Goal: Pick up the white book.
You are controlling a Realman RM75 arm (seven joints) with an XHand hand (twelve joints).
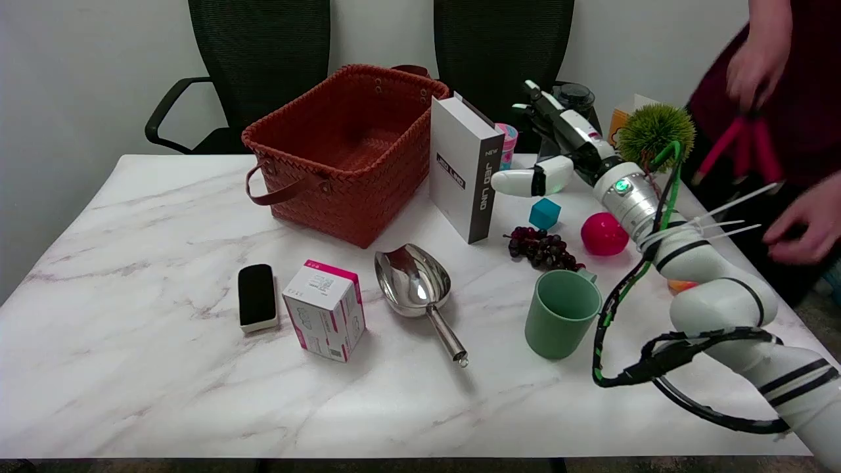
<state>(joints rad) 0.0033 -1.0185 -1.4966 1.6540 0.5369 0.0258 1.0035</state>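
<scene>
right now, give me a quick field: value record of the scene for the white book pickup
target: white book, standing upright on the table, just right of the woven basket
right hand: in the air to the right of the book, fingers apart, holding nothing
contact: none visible between hand and book
near the book: teal cube, grapes, pink ball
front of table: metal scoop, green cup, pink and white box, eraser
person: hands at the right edge
task state: book not yet picked up

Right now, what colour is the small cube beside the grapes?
The small cube is teal, seen best in the head view, just behind the grapes.
</scene>
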